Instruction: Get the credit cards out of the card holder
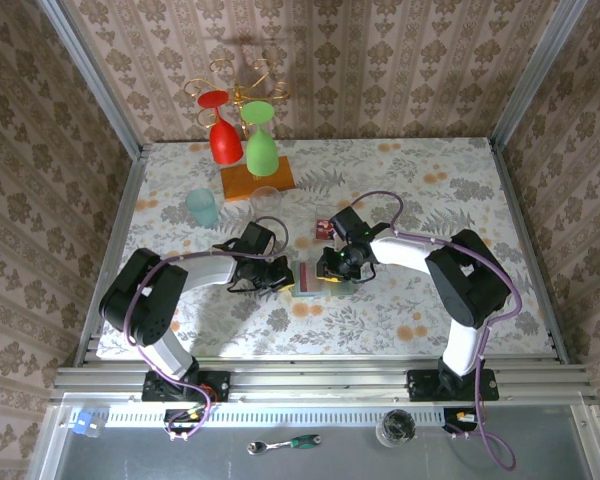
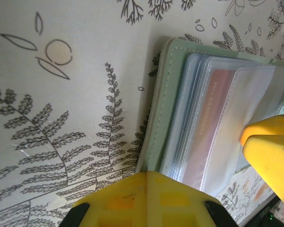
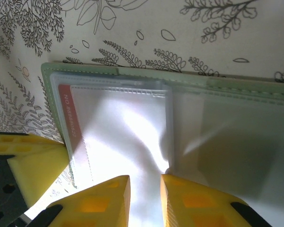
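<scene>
Two grippers nose to nose at mid-table over the card holder, pale sage-green, opened flat on the floral-print table. Left gripper pressed together, its yellow tip at the holder's left edge. Right gripper nearly closed, with a narrow slit left between the yellow fingers above the clear sleeve pages; pinching a page or merely touching it, impossible to tell. One red credit card tucked inside a sleeve toward one end of the holder, only its printed edge clear of the glare. Farther back: a teal cup, a clear glass, and a red goblet and green goblet hung upside down on a gold rack over a wooden base.
</scene>
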{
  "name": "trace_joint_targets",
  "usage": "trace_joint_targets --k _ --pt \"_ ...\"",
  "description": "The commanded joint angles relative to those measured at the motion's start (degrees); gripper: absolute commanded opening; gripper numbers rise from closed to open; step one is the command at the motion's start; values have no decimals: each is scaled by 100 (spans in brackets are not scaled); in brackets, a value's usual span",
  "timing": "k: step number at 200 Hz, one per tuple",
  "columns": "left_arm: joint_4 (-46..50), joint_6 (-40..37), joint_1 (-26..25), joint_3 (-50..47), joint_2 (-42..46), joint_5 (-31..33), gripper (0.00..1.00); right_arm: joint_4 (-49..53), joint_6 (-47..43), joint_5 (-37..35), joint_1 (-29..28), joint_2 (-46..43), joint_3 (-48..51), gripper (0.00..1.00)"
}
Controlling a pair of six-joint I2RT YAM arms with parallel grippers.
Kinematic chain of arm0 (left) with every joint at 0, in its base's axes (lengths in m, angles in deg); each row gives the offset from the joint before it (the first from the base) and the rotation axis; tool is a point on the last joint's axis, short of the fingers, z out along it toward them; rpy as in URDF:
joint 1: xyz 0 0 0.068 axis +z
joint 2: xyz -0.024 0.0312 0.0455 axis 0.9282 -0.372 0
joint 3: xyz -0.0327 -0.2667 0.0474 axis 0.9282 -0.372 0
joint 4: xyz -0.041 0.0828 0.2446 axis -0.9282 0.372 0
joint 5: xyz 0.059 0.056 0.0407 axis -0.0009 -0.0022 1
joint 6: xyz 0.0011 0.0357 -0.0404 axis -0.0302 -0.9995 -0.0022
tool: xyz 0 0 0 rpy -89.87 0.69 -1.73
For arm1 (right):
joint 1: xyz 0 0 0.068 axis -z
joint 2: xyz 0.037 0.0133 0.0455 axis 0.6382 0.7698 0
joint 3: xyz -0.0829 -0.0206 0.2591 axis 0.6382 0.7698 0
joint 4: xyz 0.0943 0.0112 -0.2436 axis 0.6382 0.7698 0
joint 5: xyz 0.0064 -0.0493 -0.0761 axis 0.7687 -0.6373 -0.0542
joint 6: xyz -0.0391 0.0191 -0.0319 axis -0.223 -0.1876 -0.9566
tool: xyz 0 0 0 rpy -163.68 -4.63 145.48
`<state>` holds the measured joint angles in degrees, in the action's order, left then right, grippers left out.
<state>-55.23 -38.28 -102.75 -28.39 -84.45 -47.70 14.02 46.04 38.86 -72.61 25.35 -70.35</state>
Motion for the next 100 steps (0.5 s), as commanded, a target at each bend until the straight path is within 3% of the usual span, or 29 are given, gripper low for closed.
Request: trace_joint_targets --k 1,100 --pt "195 -44 -56 159 -8 70 0 67 -49 -101 43 -108 60 24" --pt "93 -39 -48 356 486 133 3 -24 -39 -84 83 -48 166 21"
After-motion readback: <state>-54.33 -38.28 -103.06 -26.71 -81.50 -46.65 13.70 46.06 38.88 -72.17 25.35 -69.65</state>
